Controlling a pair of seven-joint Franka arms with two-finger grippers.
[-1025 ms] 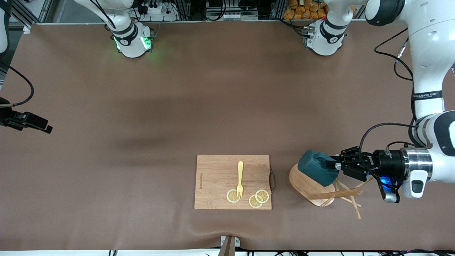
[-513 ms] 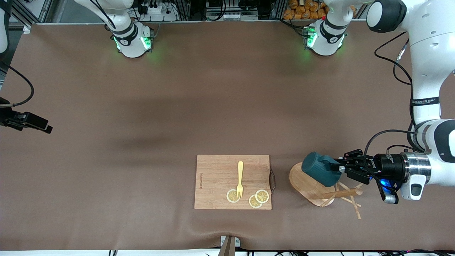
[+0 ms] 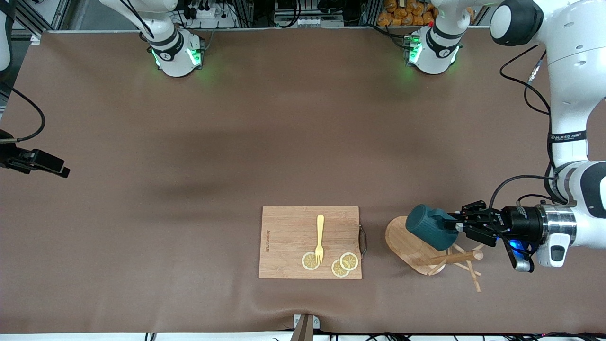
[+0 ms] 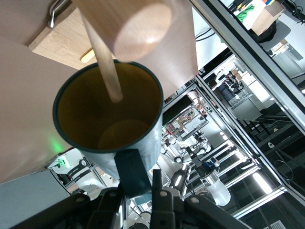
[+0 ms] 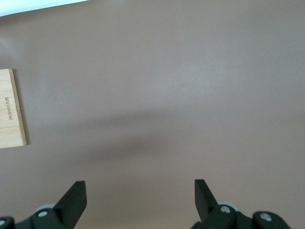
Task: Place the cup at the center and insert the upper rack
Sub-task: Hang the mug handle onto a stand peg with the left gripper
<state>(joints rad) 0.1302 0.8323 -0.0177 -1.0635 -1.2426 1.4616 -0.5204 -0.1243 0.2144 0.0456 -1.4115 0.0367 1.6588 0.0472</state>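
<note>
Straight ahead of the left tool (image 3: pixel 458 227) — clenched on the cup's (image 3: pixel 430 233) handle — the cup lies sideways over the upright upper rack (image 3: pixel 416 246), a peg inside its mouth, table centre well off toward the right arm's end; right tool (image 5: pixel 138 195) waits released.

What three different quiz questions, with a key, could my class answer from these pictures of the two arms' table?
1. True or false: the left gripper grips the cup by its handle.
2. What lies on the cutting board? A) knife B) fork and lemon slices C) spoon
3. The upper rack stands ____ on the table.

Key: 1 true; 2 B; 3 upright. The right gripper waits open over bare table.
</note>
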